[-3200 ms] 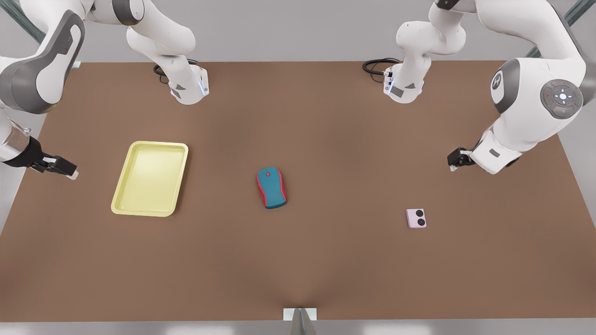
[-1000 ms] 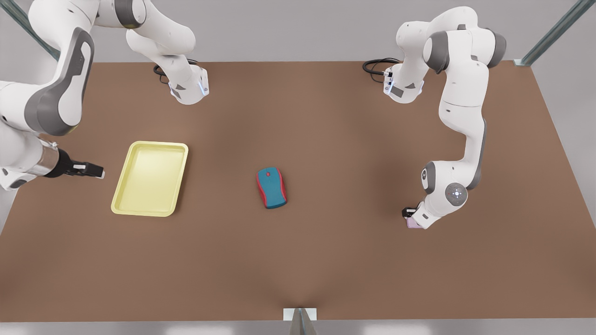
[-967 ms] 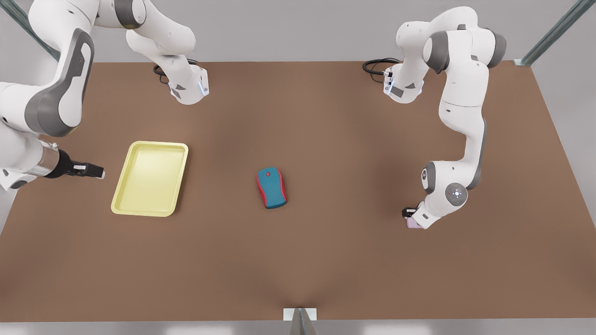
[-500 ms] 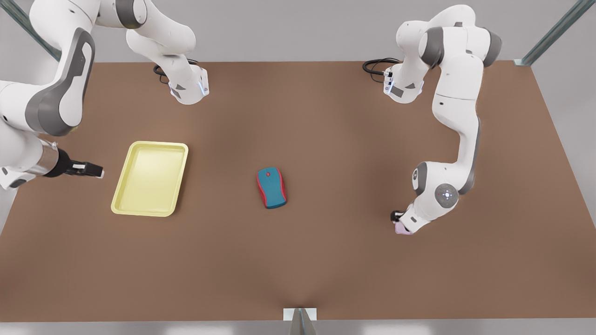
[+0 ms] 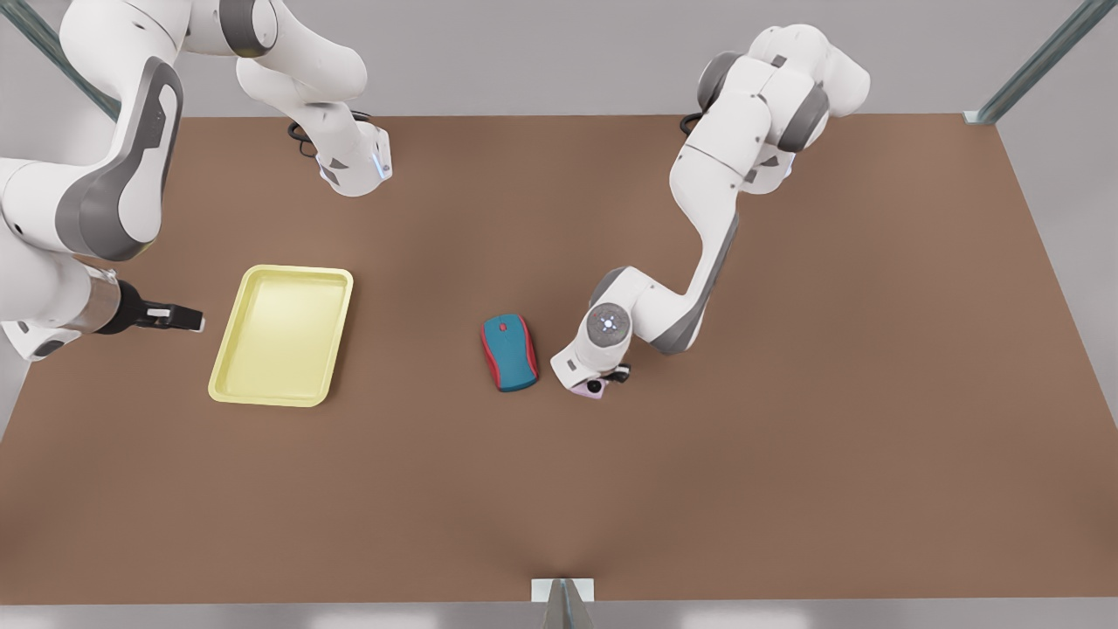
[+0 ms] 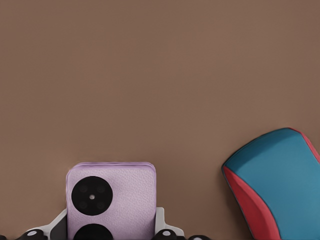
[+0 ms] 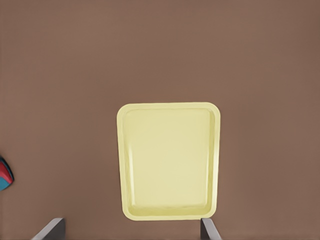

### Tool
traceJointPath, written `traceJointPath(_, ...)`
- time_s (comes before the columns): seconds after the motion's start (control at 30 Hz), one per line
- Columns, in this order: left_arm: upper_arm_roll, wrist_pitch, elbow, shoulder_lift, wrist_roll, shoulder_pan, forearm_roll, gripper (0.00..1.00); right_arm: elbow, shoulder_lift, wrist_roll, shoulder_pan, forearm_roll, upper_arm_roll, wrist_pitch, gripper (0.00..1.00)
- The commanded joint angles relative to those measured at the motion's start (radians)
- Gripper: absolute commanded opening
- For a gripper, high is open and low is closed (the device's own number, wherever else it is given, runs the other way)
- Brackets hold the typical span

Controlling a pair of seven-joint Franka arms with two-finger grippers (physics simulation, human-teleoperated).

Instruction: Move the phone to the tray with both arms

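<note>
Plain brown table (image 5: 786, 489), grey wall behind. Landmark: the mouse (image 5: 509, 352), teal and red, mid-table.

Left gripper (image 5: 592, 385) sits just beside the mouse, on the front view's right of it, fingers closed on the phone (image 5: 587, 390). In the left wrist view the phone (image 6: 111, 199) sticks out between the pads, pink face with two black circles up, mouse (image 6: 277, 183) close alongside but apart. Can't tell whether the phone is off the table or skimming it.

The tray (image 5: 282, 335) is well away from the mouse on the front view's left, nothing in it. Right gripper (image 5: 179, 317) waits beyond the tray's far side from the mouse, fingers spread wide; right wrist view looks down at the tray (image 7: 168, 161).

Handling guess: phone is light, rigid and thin with smooth edges, so it could slip or twist in a pinch. Grip across the two long edges near mid-body and keep it flat. Handover near the mouse looks likely next; tight clearance there.
</note>
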Motion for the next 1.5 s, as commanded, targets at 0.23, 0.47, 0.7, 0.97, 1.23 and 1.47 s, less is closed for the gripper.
traceJointPath(0.23, 0.000, 0.008, 0.050, 0.050, -0.312, -0.026, 0.008, 0.79, -0.007, 0.006, -0.005, 0.001, -0.009, 0.000, -0.001, 1.00)
traceJointPath(0.47, 0.000, 0.040, 0.042, 0.059, -0.087, -0.028, 0.015, 0.79, -0.006, 0.007, -0.006, 0.000, -0.001, 0.000, -0.003, 1.00)
traceJointPath(0.7, 0.000, 0.074, 0.042, 0.076, -0.051, -0.048, 0.059, 0.88, -0.003, 0.009, -0.019, -0.004, 0.005, -0.002, -0.003, 1.00)
traceJointPath(0.97, 0.023, -0.132, 0.050, -0.051, -0.056, -0.029, 0.051, 1.00, 0.003, 0.017, -0.003, 0.023, 0.023, 0.007, -0.004, 1.00)
traceJointPath(1.23, 0.399, -0.635, 0.053, -0.457, 0.294, 0.142, -0.122, 1.00, -0.001, 0.076, 0.444, 0.217, 0.072, 0.129, 0.145, 1.00)
traceJointPath(1.47, -0.159, -0.709, -0.058, -0.744, 0.323, 0.657, 0.146, 1.00, 0.249, 0.443, 0.879, 0.441, 0.125, 0.125, 0.385, 1.00)
